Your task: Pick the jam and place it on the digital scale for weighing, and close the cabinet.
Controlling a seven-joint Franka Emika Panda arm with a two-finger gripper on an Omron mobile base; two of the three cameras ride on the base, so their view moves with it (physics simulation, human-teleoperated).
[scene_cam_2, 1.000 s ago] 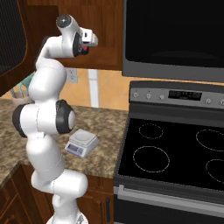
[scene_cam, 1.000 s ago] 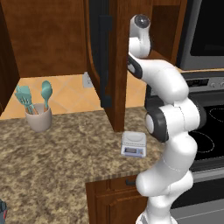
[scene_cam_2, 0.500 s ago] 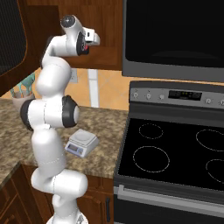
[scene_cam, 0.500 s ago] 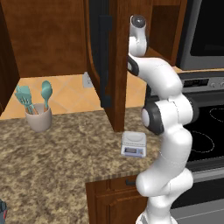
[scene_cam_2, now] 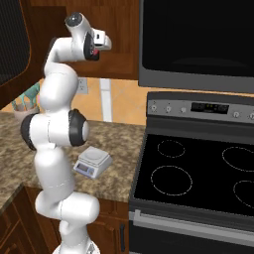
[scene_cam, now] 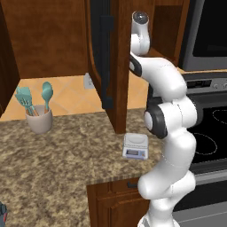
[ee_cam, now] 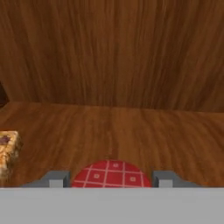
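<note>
— Jam's position?
— Jam (ee_cam: 111,174) sits on the cabinet (scene_cam: 116,66) shelf, between my gripper (ee_cam: 111,179) fingers; jaws look narrowed against it, firm hold unconfirmed.
— Scale?
— Scale (scene_cam: 135,146) waits at the counter (scene_cam: 66,155) front edge, bare.

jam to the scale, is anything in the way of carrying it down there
Nothing visible stands on the digital scale; its platform is bare, and the counter around it is free. The jam sits between the gripper fingers inside the cabinet. The open cabinet door hangs just above and behind the scale, so the descent must clear its edge.
</note>
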